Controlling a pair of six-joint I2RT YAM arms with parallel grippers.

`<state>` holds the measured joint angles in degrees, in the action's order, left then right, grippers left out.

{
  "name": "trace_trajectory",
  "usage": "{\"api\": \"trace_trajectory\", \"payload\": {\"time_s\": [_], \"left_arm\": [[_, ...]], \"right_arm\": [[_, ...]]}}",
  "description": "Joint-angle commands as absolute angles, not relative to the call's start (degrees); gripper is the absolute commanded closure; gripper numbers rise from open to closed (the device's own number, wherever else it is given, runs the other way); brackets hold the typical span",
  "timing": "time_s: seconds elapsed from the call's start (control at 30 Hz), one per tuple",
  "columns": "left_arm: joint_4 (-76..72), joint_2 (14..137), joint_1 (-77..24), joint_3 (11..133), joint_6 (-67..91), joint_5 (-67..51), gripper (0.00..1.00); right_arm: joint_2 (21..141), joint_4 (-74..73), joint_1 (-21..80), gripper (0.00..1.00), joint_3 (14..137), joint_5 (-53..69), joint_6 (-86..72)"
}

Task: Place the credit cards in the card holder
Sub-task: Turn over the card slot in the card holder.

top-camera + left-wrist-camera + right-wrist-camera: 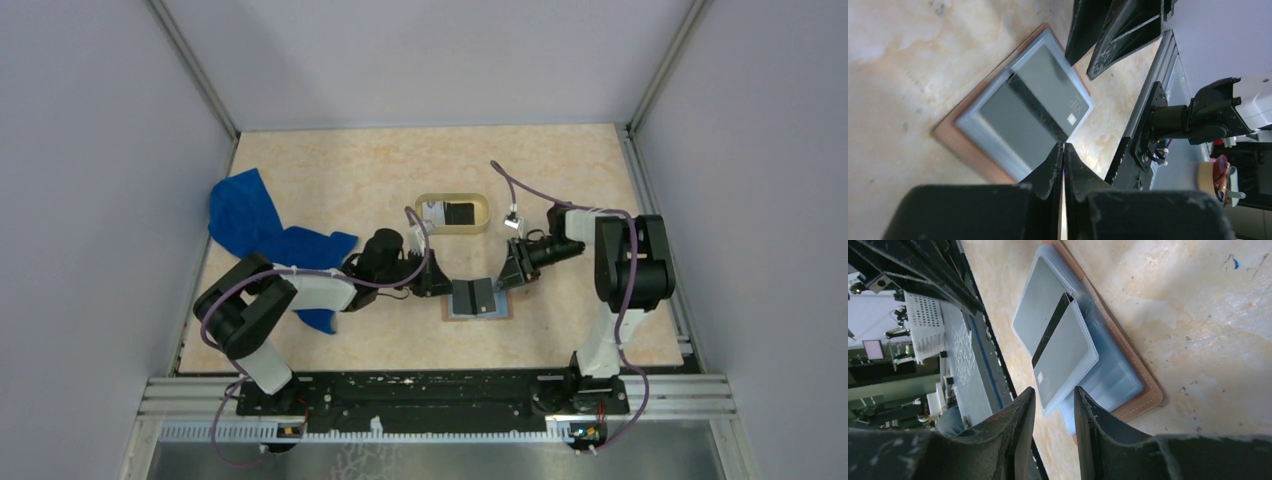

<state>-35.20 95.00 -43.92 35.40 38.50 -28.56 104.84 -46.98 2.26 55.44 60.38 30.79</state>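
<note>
Where the arms are bolted to the rail [430,385] at the near edge, both are seen bent inward over the table [350,170].

The holder [1118,377] is laid open and flat between the two grippers, salmon side down, grey-blue face up. A grey card [1033,97], dark-striped and marked VIP, is tucked into a leaf of it.

The left gripper [1063,147] is poised at the holder's left edge. Its fingers are pressed together with nothing seen between them. Contact with the holder cannot be told.

The right gripper [1054,391] is set at the right edge, fingers parted by a narrow gap. The leaf's corner is seen in line with that gap but is not pinched.

Just beyond the holder the tray [486,213] is placed, apart from both grippers. A black card [461,213] is laid inside it, beside a pale item too small to be made out.

The cloth [250,225] is heaped at far left and is partly crossed by the left arm.
</note>
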Motion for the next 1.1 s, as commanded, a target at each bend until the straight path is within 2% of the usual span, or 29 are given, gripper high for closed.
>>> {"api": "trace_trajectory", "payload": {"time_s": [0.0,0.2,1.07], "left_arm": [[-28.28,97.88,-47.15,42.38,34.67,-24.01,0.95],[-19.88,100.78,-48.12,47.05,33.33,-17.77,0.98],[-13.74,110.67,-51.01,58.25,31.38,-21.1,0.98]], "right_arm": [[106.29,-48.9,1.77,0.66,58.63,65.37,32.31],[108.7,-52.39,0.65,0.66,59.78,68.31,35.09],[108.79,-51.09,0.61,0.63,59.51,66.62,34.79]]}}
